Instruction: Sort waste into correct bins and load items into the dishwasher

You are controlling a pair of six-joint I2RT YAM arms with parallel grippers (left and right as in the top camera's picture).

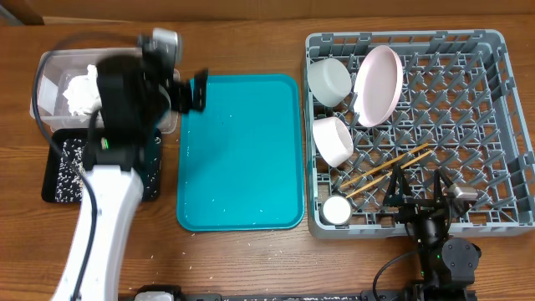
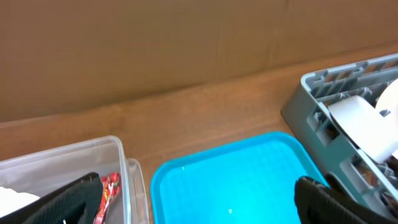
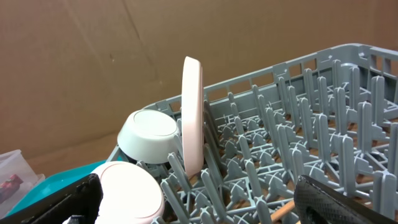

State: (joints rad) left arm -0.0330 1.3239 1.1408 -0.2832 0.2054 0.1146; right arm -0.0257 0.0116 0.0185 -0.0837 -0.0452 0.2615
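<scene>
Overhead, the left gripper [image 1: 194, 92] is hovering, blurred, between the clear tub [image 1: 52, 60] and the teal tray [image 1: 238, 150]. Crumpled tissue [image 1: 82, 90] is lying in the tub, and rice scraps [image 1: 67, 159] are sitting in the black tray [image 1: 47, 191]. The pink plate [image 1: 378, 84], a white bowl [image 1: 328, 79], a second bowl [image 1: 333, 138], the cup [image 1: 338, 209] and the chopsticks [image 1: 389, 171] are resting in the dish rack [image 1: 501, 125], with the right gripper [image 1: 415, 188] hanging over its near edge.

In the left wrist view, the fingers [image 2: 62, 202] are standing wide apart and empty above the teal tray, and a red wrapper [image 2: 111, 186] is showing inside the tub.

In the right wrist view, the fingers [image 3: 348, 202] are likewise gaping with nothing between them, facing the upright plate.
</scene>
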